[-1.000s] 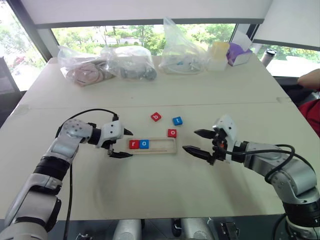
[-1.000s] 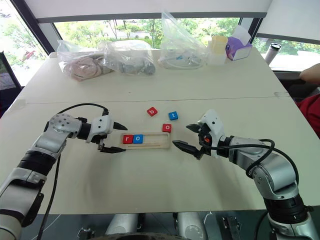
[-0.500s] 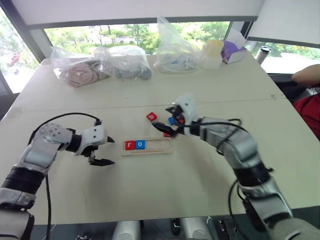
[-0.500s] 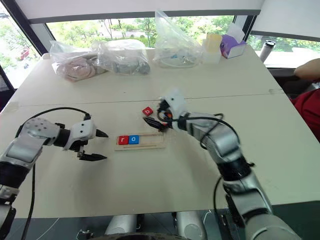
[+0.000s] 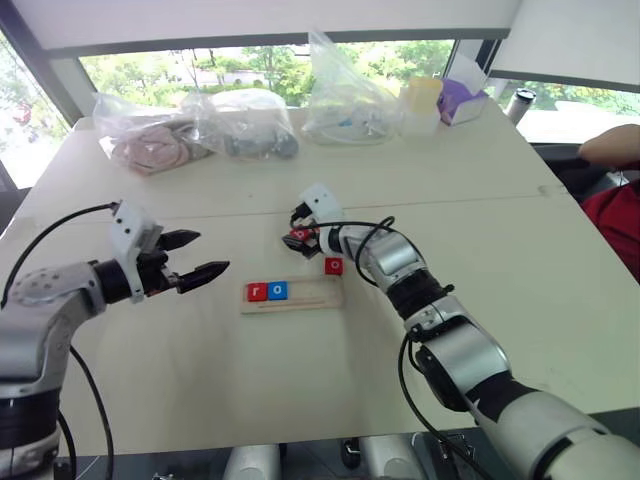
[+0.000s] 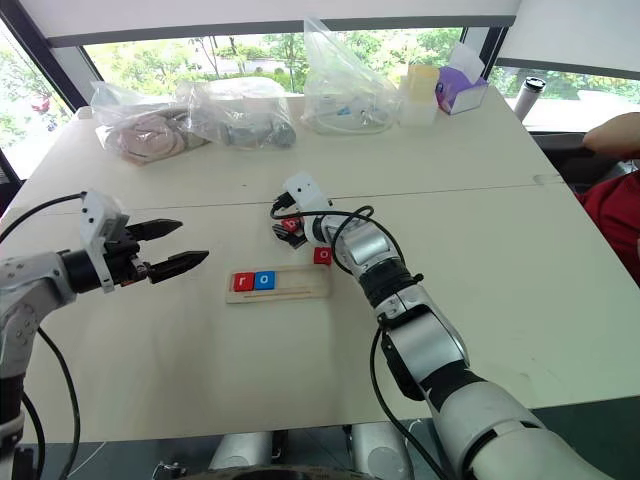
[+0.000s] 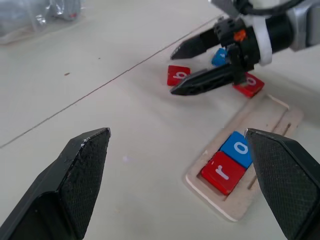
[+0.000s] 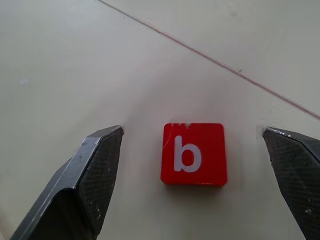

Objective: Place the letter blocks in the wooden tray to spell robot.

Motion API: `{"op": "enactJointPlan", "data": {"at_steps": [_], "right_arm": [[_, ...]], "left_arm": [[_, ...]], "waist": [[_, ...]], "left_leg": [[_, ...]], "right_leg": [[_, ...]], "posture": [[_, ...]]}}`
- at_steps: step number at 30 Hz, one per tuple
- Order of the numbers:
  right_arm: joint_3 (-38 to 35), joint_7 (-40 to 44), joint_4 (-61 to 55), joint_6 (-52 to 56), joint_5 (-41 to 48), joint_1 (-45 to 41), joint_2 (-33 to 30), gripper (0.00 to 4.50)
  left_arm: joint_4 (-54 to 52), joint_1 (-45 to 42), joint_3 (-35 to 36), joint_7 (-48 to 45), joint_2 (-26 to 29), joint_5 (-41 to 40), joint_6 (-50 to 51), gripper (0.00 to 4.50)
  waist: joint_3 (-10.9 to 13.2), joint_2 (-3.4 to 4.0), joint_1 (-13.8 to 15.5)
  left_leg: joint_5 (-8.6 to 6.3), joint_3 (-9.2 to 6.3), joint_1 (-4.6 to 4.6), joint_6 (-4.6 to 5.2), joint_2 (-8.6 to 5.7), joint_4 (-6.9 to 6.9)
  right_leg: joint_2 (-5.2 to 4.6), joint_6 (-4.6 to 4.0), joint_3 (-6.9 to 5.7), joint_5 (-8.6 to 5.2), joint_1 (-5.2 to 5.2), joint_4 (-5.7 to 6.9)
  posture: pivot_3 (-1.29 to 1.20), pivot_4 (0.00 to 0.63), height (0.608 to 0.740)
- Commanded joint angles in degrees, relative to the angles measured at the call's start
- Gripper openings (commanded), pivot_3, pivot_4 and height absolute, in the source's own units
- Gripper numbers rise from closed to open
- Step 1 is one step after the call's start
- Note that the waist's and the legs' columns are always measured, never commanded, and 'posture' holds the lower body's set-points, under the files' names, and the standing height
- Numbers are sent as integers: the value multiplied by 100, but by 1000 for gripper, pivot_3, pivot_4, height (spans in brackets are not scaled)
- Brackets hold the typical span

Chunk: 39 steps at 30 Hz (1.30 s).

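Right gripper (image 8: 192, 185) jaws released, straddling red square b tile (image 8: 194, 154) beyond pale wooden tray (image 5: 318, 299); centre, lower to desk (image 5: 450, 210), clench squarely. Left gripper (image 5: 205, 257) jaws released, idle.

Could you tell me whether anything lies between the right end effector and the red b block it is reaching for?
Nothing visible does. The right end effector is open, with the red b block lying flat on the bare table between its fingers, neither touching it.
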Motion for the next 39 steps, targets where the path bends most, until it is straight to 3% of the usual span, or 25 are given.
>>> {"op": "enactJointPlan", "data": {"at_steps": [1, 5, 8, 12, 17, 21, 25, 30, 34, 37, 39], "right_arm": [[25, 127, 215, -258, -261, -201, 130, 3175], [-91, 43, 285, -339, -426, -225, 137, 1197], [-191, -160, 137, -473, -553, -248, 68, 1200], [-648, -670, -1006, -136, -562, -106, -242, 1200], [-1481, -1150, -5320, 2788, -473, 1660, -857, 1200], [-2025, -1712, -7296, 4905, -607, 2607, -393, 1200], [-2318, -2135, -7525, 5519, -727, 3091, 263, 1200], [-2340, -2404, -7383, 5416, -751, 3369, 737, 1200], [-2404, -2455, -7287, 5309, -693, 3433, 956, 3114], [-2266, -2495, -7335, 5329, -772, 3361, 760, 4468], [-2185, -2418, -7539, 5413, -761, 3247, 501, 4468]], "left_arm": [[-234, 58, 302, 287, 49, -139, 2, 4500], [-163, -21, 247, 390, 108, -160, -86, 4500], [-194, -103, 113, 461, 56, -228, -86, 4500], [-380, -177, -86, 603, -24, -339, -20, 4500], [-494, -294, -604, 613, -216, -478, 16, 4500], [-269, -548, -949, 557, -284, -466, -48, 4500], [-55, -768, -1243, 437, -296, -405, -125, 4500], [208, -942, -1492, 327, -235, -233, -288, 4500], [277, -1037, -1540, 296, -233, -223, -293, 4500], [294, -1029, -1552, 252, -184, -199, -301, 4500], [286, -999, -1521, 219, -139, -204, -304, 4500]], "waist": [[-1, -1, -1], [-1, -2, -5], [-1, -2, -2], [-1, -2, 8], [-7, -6, 191], [-5, -6, 133], [-5, -5, 39], [-5, -6, -8], [-6, -7, -8], [-6, -7, -4], [-6, -7, 8]], "left_leg": [[0, -1, 2, 0, 0, 0], [0, -1, 4, 0, 0, 1], [0, -1, 3, -1, 0, 1], [1, 0, -4, -1, -1, 1], [0, -4, -13, -2, -8, -6], [0, -2, -7, -2, -18, -6], [0, -1, 6, -2, -14, 0], [1, -21, 10, -2, -8, 3], [1, -23, 9, -2, -4, 1], [1, -22, 8, -2, -5, 2], [1, -21, 6, -2, -6, 2]], "right_leg": [[2, -2, 0, 1, 1, 0], [5, -5, 0, 3, 2, 0], [6, -5, 0, 3, 1, 0], [2, -4, 1, 3, -1, -4], [-14, 8, -2, -6, -3, -10], [-30, 15, 0, -10, -3, -4], [3, 7, 13, -12, -1, -4], [38, -19, 32, -13, -2, -4], [44, -10, 34, -8, -2, -6], [41, -11, 34, -9, -2, -8], [40, -17, 35, -13, -3, -10]], "posture": [[0, 150, 740], [0, 150, 740], [0, 150, 740], [0, 150, 740], [0, 150, 740], [0, 150, 740], [0, 150, 740], [0, 150, 740], [0, 150, 740], [0, 150, 740], [0, 150, 740]]}}
